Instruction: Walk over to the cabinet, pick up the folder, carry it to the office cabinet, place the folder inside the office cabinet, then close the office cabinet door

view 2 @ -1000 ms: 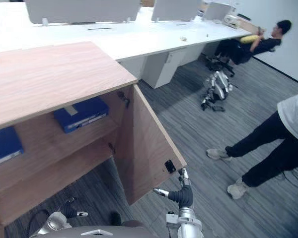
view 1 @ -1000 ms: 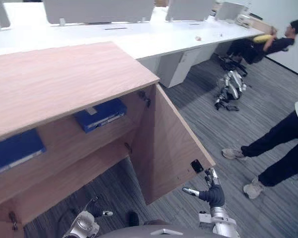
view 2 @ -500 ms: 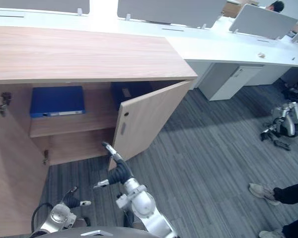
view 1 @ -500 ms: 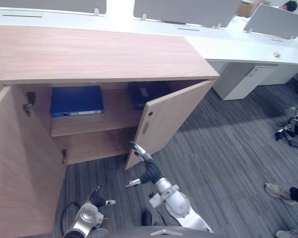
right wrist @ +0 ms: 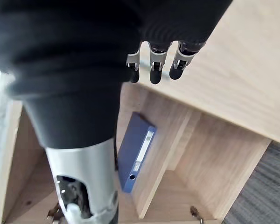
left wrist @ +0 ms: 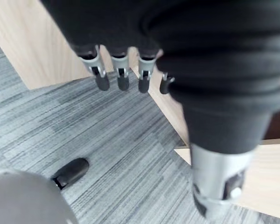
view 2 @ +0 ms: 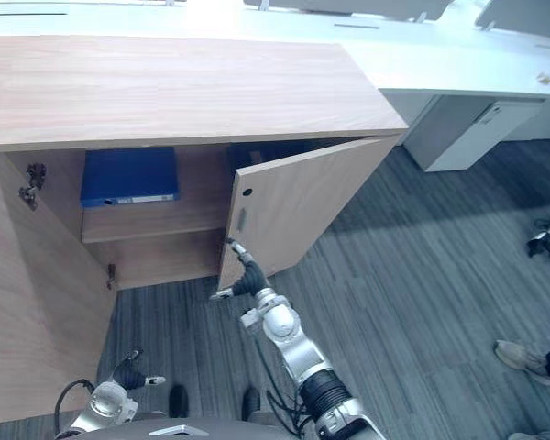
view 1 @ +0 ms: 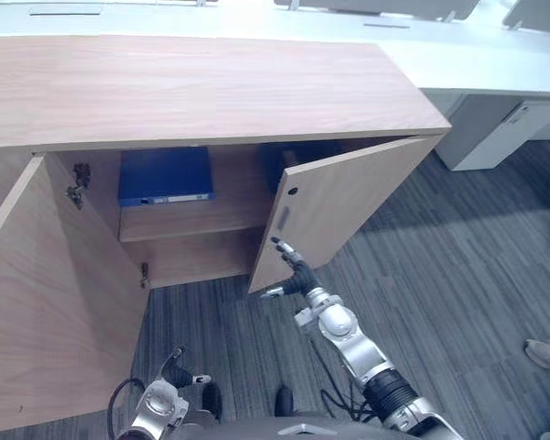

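since the right door of the office cabinet stood swung wide a second ago, with the right hand out by its far corner, the clear change is that it now sits roughly half closed; the head camera has turned as well, so much of the apparent shift is the view, not the furniture. the right hand is at the door's lower free corner, fingers straight and thumb apart, grasping nothing; it looks to be touching or just beside the edge, though contact is hard to confirm. the left hand is held near the body, its fingers relaxed and empty

the blue folder lies flat on the upper shelf inside the cabinet, to the left of the closing door. a second, darker folder sits beside it, half hidden behind that door; which of the two was carried here i cannot tell

with neither hand holding a folder, placing looks done and only closing remains. the push should carry on until the right door meets the frame. the left door stands wide open and may need shutting too
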`<state>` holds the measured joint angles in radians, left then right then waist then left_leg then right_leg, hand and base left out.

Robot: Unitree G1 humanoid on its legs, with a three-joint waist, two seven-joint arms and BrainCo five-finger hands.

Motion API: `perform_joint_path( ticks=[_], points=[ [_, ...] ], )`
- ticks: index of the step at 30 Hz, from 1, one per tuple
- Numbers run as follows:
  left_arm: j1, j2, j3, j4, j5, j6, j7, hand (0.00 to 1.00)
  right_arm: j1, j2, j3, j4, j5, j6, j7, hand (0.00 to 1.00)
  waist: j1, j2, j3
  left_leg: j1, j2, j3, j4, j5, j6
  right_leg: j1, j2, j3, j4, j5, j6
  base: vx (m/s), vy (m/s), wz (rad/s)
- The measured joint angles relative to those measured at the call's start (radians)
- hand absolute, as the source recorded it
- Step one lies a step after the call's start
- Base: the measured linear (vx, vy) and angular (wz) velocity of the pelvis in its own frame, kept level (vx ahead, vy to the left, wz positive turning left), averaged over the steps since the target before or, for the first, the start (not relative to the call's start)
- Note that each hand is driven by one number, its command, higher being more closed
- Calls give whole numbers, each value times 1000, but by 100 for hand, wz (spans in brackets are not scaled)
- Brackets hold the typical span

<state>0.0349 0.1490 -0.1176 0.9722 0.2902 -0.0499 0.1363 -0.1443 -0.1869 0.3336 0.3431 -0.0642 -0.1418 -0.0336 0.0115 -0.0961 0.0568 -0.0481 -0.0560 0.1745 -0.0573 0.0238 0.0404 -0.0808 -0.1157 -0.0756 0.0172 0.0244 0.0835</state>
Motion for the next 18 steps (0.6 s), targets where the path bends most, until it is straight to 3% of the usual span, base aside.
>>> perform_joint_path(
  ticks=[3, 18],
  points=[
    [10, -1, 0, 0, -9, 0, 0, 0, 27, -7, -34, 15, 0, 0, -2, 0, -6, 14, -2, 23, 5, -3, -11, 0, 0, 17, 6, 0, -3, 0, 0, 44, -14, -1],
    [2, -15, -4, 28, -23, 0, -12, 0, 60, 21, -117, 185, -18, 17, -24, 0, -36, 28, -6, 23, 10, 2, -30, 26, -16, 16, 13, 3, -23, 3, 1, -73, -13, -2]
  ],
)
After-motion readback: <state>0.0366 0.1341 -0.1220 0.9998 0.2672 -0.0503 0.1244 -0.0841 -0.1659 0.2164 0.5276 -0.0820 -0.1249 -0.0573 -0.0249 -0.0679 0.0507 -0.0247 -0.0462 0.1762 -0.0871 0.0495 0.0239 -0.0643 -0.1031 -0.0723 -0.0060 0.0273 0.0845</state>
